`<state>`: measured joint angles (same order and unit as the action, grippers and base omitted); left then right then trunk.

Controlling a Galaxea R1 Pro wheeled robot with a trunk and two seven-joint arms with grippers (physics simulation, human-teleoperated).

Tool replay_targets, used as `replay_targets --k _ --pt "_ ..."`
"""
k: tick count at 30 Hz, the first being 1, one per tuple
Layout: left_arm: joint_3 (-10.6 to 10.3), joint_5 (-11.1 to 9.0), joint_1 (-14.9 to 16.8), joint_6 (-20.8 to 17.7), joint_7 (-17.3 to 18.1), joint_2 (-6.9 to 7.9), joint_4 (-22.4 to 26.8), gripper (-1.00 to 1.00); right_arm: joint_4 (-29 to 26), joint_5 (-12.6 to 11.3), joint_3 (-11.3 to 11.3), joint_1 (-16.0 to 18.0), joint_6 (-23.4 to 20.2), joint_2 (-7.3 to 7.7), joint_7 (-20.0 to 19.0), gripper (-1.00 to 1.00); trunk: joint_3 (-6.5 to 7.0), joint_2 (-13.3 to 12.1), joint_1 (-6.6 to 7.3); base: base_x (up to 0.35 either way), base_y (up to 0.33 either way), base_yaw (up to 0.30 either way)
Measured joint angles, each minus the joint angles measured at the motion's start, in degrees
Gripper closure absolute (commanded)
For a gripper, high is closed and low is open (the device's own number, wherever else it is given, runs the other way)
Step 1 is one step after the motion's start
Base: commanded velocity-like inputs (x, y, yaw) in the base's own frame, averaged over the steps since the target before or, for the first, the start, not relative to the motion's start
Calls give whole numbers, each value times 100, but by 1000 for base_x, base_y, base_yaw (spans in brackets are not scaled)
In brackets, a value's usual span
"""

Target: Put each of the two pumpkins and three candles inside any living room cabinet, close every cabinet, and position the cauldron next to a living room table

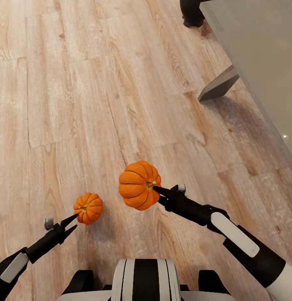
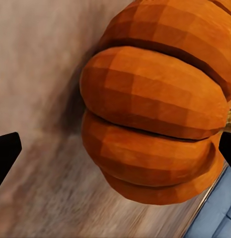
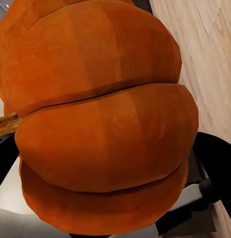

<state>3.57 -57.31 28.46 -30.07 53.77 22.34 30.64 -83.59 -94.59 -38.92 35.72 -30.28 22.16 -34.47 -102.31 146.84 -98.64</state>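
Fingers of the right gripper (image 1: 156, 190) are clamped on the larger-looking pumpkin (image 1: 139, 184), which hangs above the wood-plank floor (image 1: 100, 83) with its stem turned sideways toward the gripper; the right wrist view has its orange ribs (image 3: 100, 129) pressed close between the dark fingers (image 3: 217, 163). The left gripper (image 1: 70, 223) has its two black fingers spread apart, their tips just beside the second pumpkin (image 1: 88, 207), which sits on the floor; in the left wrist view that pumpkin (image 2: 155, 109) lies between the finger tips (image 2: 5, 153), whether touching them I cannot tell. Further out, toward the far right corner of the head view, the grey glass top of the table (image 1: 263, 54) stands on a slanted slab leg (image 1: 219, 85), and beyond its far edge the black cauldron (image 1: 191, 12) rests on the floor just beside it. The robot's white-and-black trunk (image 1: 145, 280) shows at the near edge.
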Motion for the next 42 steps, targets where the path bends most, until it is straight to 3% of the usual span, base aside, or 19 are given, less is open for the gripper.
replay_targets --k 9,13,42 --pt "-1 -8 -1 -19 66 -4 8 -100 -1 -1 0 -1 0 2 1 100 0 0 0 0 -78 0" --pt "-26 116 -3 78 -5 -9 -5 -100 0 -1 0 0 0 1 0 100 0 0 -1 0 -8 0" --pt "-22 128 -2 73 -12 -10 -4 -100 -9 1 0 -2 0 4 -1 100 0 0 -1 24 -28 0"
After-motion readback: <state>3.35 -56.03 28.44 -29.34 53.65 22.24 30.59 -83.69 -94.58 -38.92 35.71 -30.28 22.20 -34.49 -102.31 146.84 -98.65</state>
